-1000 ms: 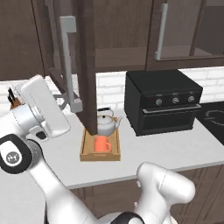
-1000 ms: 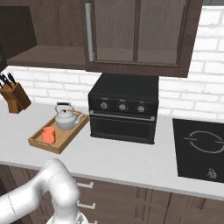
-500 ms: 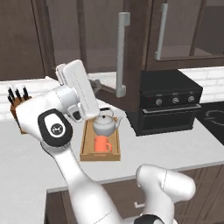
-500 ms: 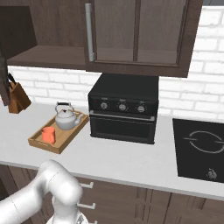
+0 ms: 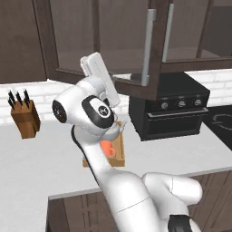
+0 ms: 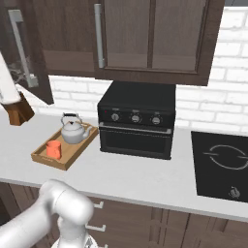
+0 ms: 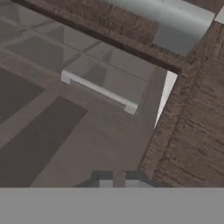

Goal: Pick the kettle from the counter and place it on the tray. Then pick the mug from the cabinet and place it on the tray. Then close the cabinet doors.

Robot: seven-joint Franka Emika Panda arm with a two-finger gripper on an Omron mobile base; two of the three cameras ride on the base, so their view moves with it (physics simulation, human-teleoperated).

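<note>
Right base view: the kettle (image 6: 73, 131) and the mug (image 6: 54, 149) both sit in the tray (image 6: 72, 155) on the counter (image 6: 126, 177), so only the cabinet doors remain, and the left door (image 6: 26, 48) stands ajar.

Left base view: a door (image 5: 152, 50) swings out above the arm.

Hand view: the gripper (image 7: 118, 180) is against a door, pushing it shut, its tips nearly together and seemingly holding nothing, though little of them shows.
</note>
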